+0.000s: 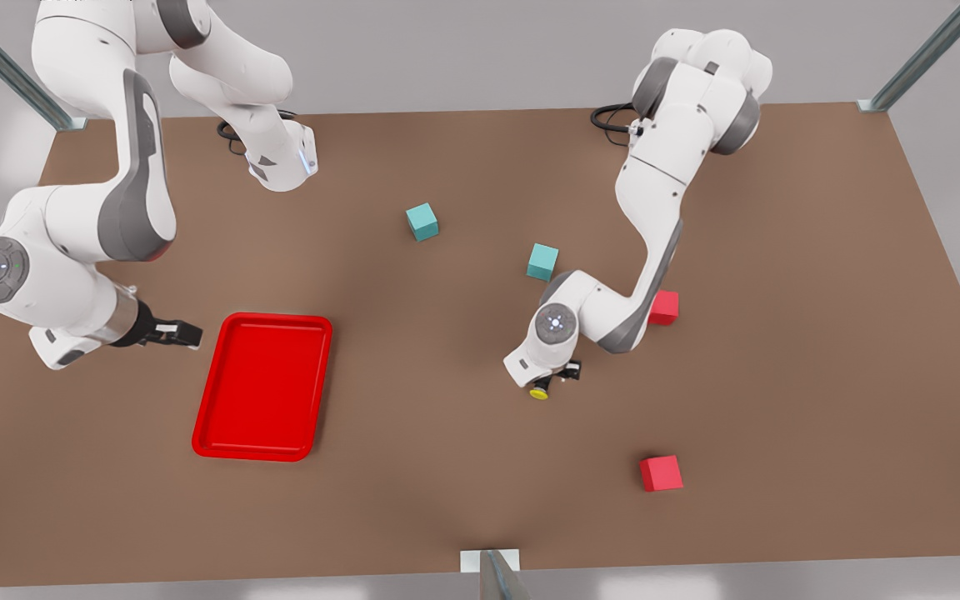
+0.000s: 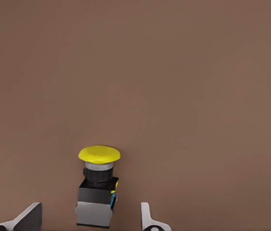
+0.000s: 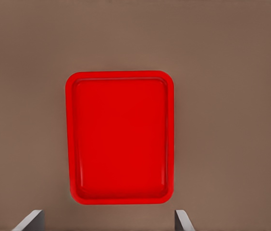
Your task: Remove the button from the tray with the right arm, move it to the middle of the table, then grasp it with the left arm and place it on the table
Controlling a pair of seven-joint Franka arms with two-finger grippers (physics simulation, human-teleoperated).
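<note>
Button (image 2: 98, 185) single, between open left tool (image 2: 90, 219) fingers.

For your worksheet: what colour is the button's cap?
Yellow; the button shows best in the left wrist view.

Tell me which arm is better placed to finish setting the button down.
Left. The left gripper is right over the button, which sits between its spread fingers near the table middle. The right gripper is open over the tray, away from the button.

left pincer (image 1: 557, 379) low, spread; right pincer (image 1: 184, 333) spread, raised
</note>
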